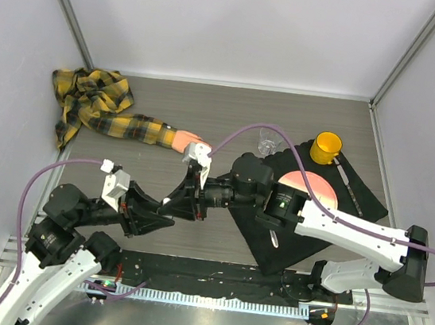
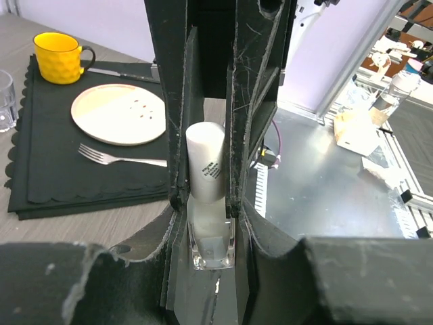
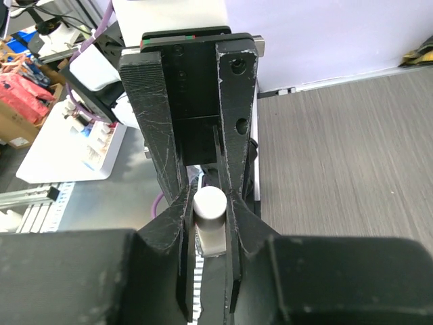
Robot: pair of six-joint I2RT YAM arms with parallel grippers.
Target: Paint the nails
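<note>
Bottle [image 2: 211, 240]: between the left tool's [image 2: 210, 220] fingers; its cap [image 3: 208, 200] sits in the right tool [image 3: 208, 211].
Mannequin hand [image 1: 182, 139]: on the bench [image 1: 232, 108], just beyond both tools.
Placemat [image 2: 54, 179]: right of the tools, carrying plate [image 2: 118, 114], fork [image 2: 115, 157] and mug [image 2: 57, 57].

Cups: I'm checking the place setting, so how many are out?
2. A yellow mug stands on the far corner of the mat. A clear glass stands just off the mat, to the mug's left in the top view. Others may be hidden.

Nails on the fake hand [image 1: 184, 137] are too small to see.
</note>
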